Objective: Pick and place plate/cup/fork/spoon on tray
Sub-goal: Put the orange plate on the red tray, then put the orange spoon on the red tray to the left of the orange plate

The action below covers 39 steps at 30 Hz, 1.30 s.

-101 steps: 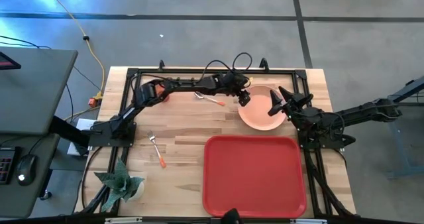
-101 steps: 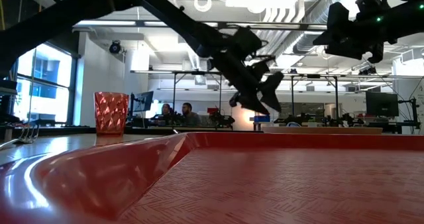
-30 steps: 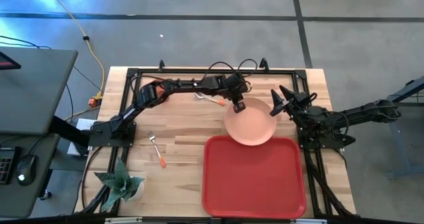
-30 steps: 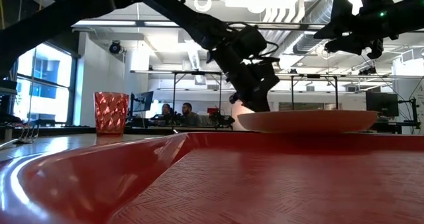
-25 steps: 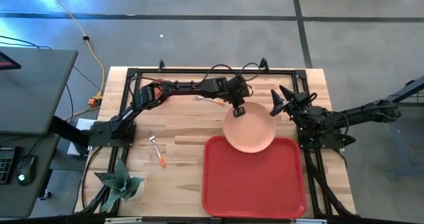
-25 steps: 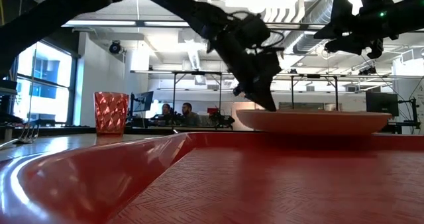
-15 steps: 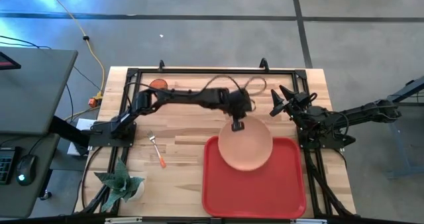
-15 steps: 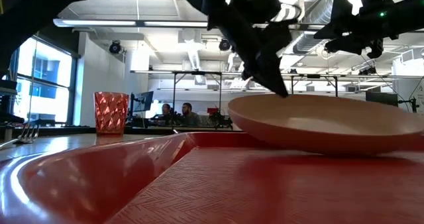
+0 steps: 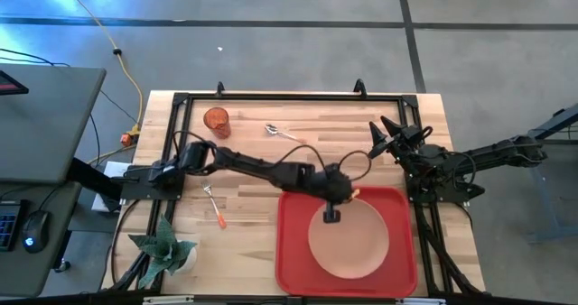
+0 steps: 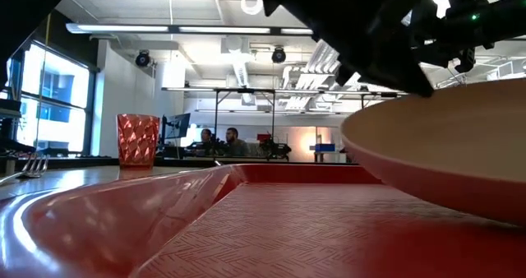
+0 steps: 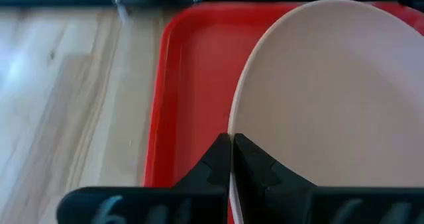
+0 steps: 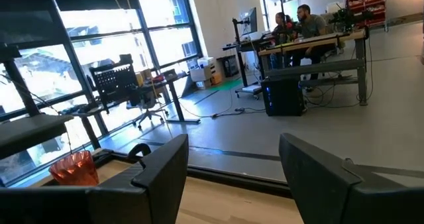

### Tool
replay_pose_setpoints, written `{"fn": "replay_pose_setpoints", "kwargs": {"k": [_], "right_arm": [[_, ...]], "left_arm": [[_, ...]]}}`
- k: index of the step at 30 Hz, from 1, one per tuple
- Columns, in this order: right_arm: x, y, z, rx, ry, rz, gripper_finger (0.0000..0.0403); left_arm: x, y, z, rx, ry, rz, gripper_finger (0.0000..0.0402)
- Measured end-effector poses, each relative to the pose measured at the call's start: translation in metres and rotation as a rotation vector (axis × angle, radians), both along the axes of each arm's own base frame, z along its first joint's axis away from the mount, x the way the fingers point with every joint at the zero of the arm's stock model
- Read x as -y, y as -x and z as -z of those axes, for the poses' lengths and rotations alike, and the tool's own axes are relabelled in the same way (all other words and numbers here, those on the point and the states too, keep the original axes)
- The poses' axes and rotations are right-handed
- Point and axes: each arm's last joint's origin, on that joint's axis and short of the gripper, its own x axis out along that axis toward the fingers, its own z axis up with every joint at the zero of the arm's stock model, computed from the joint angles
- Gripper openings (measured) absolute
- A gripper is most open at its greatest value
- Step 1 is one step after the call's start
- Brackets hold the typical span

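Note:
The salmon-pink plate hangs over the middle of the red tray, with my left gripper shut on it. In the low view the plate looms close above the tray floor. The orange cup stands upright at the far left. The spoon lies near the far edge, and the fork lies left of the tray. My right gripper hovers open at the far right, touching nothing. My left gripper pinches the plate's rim between its two fingers, on the plate's far-left side. The fingers slant down from the table's far left. The plate is held a little tilted above the tray floor.
A potted plant stands at the near left corner. Black frame rails run along the table's far side and past both arm bases. Bare wood lies between the fork and the tray. People sit at desks in the room beyond.
My left gripper has carried the plate toward the table's near edge, from the table beyond the tray's far rim to over the tray's middle. The plate has stayed clear of the tray and is now a little tilted.

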Motion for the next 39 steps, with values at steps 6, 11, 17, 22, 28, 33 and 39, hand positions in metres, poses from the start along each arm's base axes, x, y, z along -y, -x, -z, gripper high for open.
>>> {"fn": "replay_pose_setpoints", "kwargs": {"k": [6, 11, 17, 22, 28, 33, 39], "right_arm": [[0.000, 0.000, 0.000, -0.012, 0.008, 0.003, 0.0228], [0.000, 0.000, 0.000, -0.010, 0.007, 0.006, 0.0228], [0.000, 0.000, -0.002, 0.008, 0.006, 0.004, 0.0228], [0.000, 0.001, -0.003, 0.023, 0.004, 0.003, 0.0228], [0.000, 0.001, -0.003, 0.022, 0.003, 0.010, 0.0228], [0.000, 0.000, -0.003, 0.032, -0.001, -0.007, 0.0228], [-0.001, -0.002, -0.003, 0.061, -0.010, -0.085, 0.0228]], "left_arm": [[0.011, 0.003, 0.023, -0.041, 0.010, 0.005, 0.0001], [0.010, 0.004, 0.026, -0.042, 0.007, 0.001, 0.0012], [0.009, 0.003, 0.027, -0.037, 0.002, 0.004, 0.0052], [0.009, 0.003, 0.028, -0.047, -0.009, 0.012, 0.0085], [0.012, 0.014, 0.006, -0.075, -0.021, 0.038, 0.0100], [0.012, 0.023, -0.018, -0.069, -0.036, 0.088, 0.0096], [0.010, 0.028, -0.029, -0.071, -0.054, 0.100, 0.0082]]}}
